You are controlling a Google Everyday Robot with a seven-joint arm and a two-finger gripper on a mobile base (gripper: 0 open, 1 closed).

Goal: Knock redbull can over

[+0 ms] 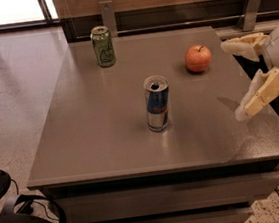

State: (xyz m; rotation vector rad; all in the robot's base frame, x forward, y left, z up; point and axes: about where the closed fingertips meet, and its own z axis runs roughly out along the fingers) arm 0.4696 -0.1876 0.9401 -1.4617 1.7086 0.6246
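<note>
camera view | cream two-finger gripper (233, 81) hung at the grey table's (97, 138) edge, fingers spread, holding nothing | slim blue-and-silver redbull can (157, 104) stood upright, well apart from the fingertips | risk: round red apple (198, 58) near the upper finger, a wide sweep could roll it off | can mouth looked open, contents unseen, might spill
</note>
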